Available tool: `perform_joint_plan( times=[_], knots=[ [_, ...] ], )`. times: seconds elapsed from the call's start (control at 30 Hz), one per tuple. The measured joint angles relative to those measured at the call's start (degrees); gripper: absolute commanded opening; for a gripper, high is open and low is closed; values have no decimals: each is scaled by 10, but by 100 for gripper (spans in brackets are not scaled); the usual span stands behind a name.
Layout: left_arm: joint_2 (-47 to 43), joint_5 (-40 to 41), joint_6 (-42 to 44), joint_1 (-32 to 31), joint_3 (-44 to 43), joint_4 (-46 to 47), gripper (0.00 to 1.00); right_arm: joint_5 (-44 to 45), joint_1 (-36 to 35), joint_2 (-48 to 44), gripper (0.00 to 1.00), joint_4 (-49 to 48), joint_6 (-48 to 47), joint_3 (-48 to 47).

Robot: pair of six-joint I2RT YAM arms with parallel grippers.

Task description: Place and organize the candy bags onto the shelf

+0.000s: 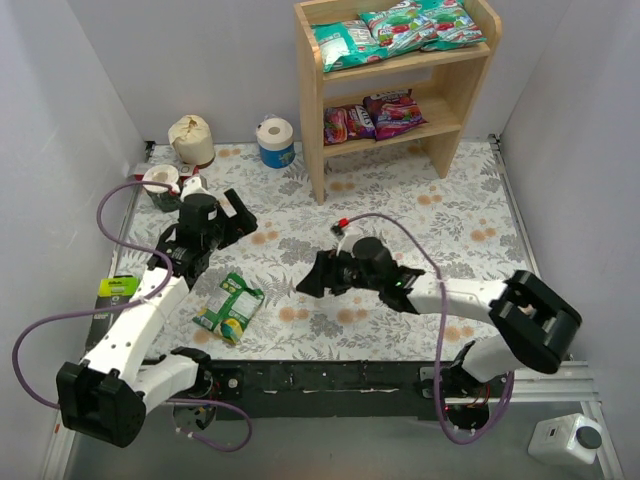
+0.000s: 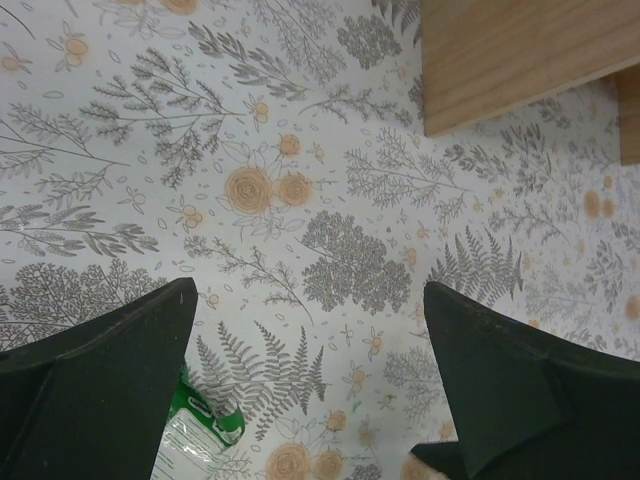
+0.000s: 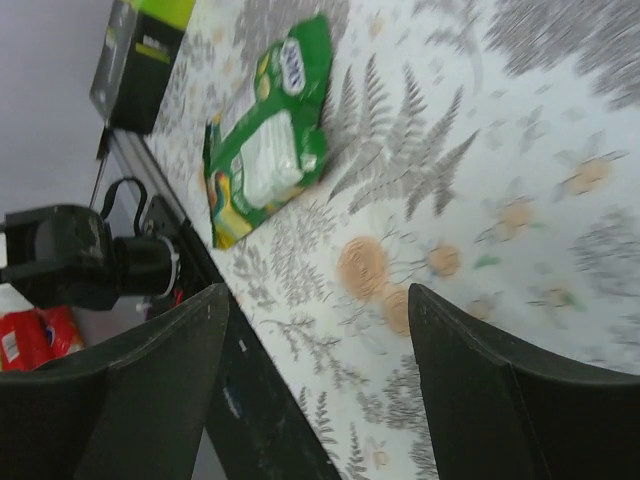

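floral table [image 1: 450,200], green candy bag [image 1: 230,308] apart from the right pincer [image 1: 311,277]

high rear overview, two close wrist views

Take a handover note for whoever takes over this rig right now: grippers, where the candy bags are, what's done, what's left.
Left gripper: open, empty.
Right gripper: open, empty, pointing toward the green bag.
Bags: three teal bags on the shelf's top tier and two purple bags on the lower tier. The green bag lies flat on the table, near the left arm.
Done: five bags shelved.
Left: shelve the green bag.
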State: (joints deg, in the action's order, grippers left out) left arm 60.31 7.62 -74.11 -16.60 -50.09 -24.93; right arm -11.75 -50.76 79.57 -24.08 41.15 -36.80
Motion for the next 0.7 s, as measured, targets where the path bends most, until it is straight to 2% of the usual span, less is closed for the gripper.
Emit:
perform_joint_plan(
  times=[0.17, 0.3, 0.57, 0.7],
  knots=[
    [-34, 52, -14, 0, 0, -6, 98, 28, -106, 123, 79, -57, 70, -32],
    [-49, 89, -18, 0, 0, -8, 98, 67, -161, 188, 81, -94, 128, -59],
    [-62, 131, -21, 0, 0, -17, 98, 112, -187, 306, 84, -112, 216, -178],
    [-66, 141, -20, 0, 0, -17, 98, 123, -189, 342, 83, -80, 254, -221]
  ],
)
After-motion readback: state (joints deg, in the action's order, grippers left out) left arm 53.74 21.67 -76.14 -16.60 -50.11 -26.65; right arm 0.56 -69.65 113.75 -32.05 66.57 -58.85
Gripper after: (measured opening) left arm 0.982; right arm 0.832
